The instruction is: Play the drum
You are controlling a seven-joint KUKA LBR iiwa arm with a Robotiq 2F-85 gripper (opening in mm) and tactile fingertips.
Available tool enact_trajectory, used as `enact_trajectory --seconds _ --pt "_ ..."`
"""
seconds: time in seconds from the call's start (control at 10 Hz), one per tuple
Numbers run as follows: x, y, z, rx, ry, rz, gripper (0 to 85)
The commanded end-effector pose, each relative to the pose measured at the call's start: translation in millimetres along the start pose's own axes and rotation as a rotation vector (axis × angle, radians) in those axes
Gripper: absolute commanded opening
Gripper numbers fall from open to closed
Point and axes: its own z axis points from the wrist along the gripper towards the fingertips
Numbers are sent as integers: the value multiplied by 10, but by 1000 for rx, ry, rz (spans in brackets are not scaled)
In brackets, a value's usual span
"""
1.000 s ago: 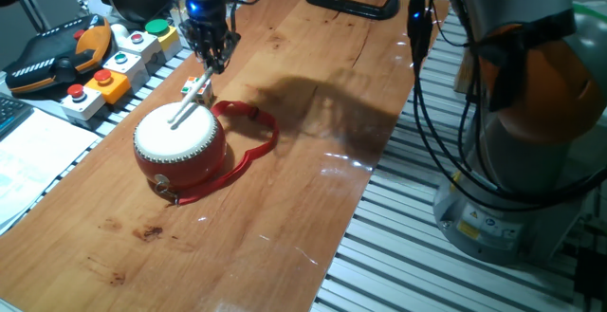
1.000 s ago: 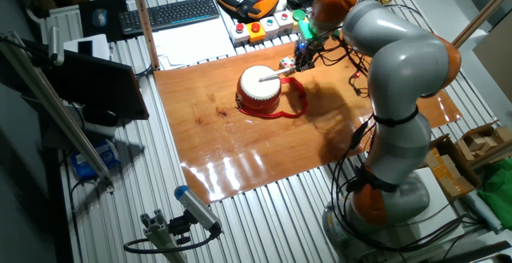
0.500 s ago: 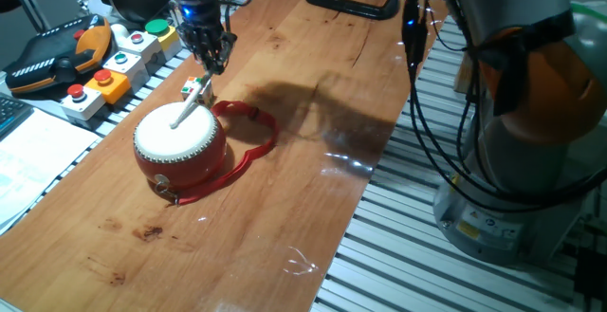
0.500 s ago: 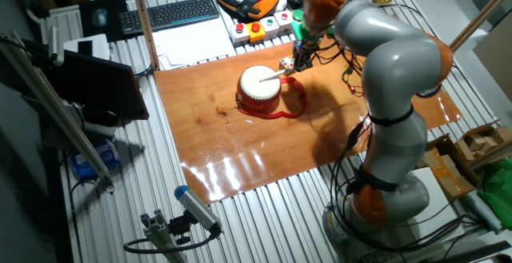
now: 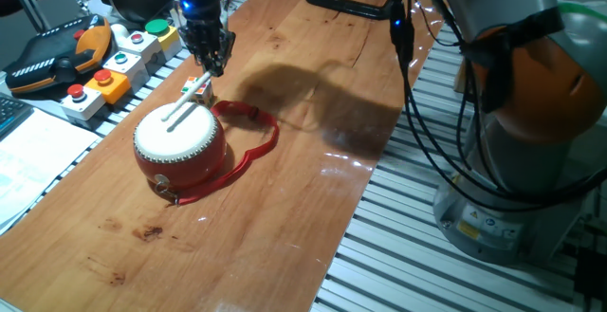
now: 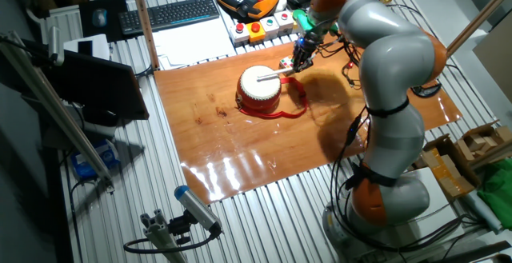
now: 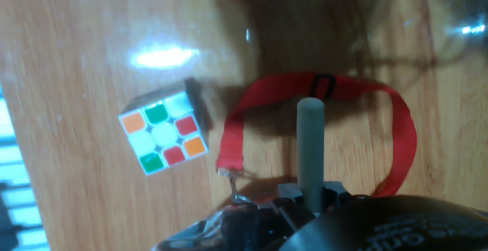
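The drum [image 5: 180, 143] is a squat red barrel with a cream head and stands on the wooden table; it also shows in the other fixed view [image 6: 260, 88]. Its red strap [image 5: 252, 139] loops to the right and shows in the hand view [image 7: 398, 139]. My gripper [image 5: 214, 62] hangs just behind the drum and is shut on a pale drumstick [image 5: 184, 111]. The stick slants down just above the drum head. In the hand view the stick [image 7: 310, 150] points away from the fingers over the strap. The drum head is out of the hand view.
A small colour cube [image 5: 196, 86] lies on the table between gripper and drum, also in the hand view [image 7: 164, 133]. A button box [image 5: 112, 65] and a teach pendant [image 5: 55, 52] sit at the left edge. A black clamp [image 5: 353, 1] lies at the far end. A keyboard [image 6: 171, 13] lies beyond the table.
The stick's tip has shifted slightly leftward over the drum head. The gripper has shifted only slightly. The drum has not moved.
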Motion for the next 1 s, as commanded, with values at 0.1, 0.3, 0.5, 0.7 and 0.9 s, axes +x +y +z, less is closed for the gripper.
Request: enact_trajectory --seconds 0.1,0.3,0.5,0.7,0.9 --pt "-1 -7 -8 0 61 -16 7" --pt "-15 -11 -30 -25 21 -30 7" --pt "-31 -5 -39 -80 -145 -81 7" --pt "-41 -2 -51 -141 -227 -90 7" --pt "-32 -9 -49 -186 -325 -103 7"
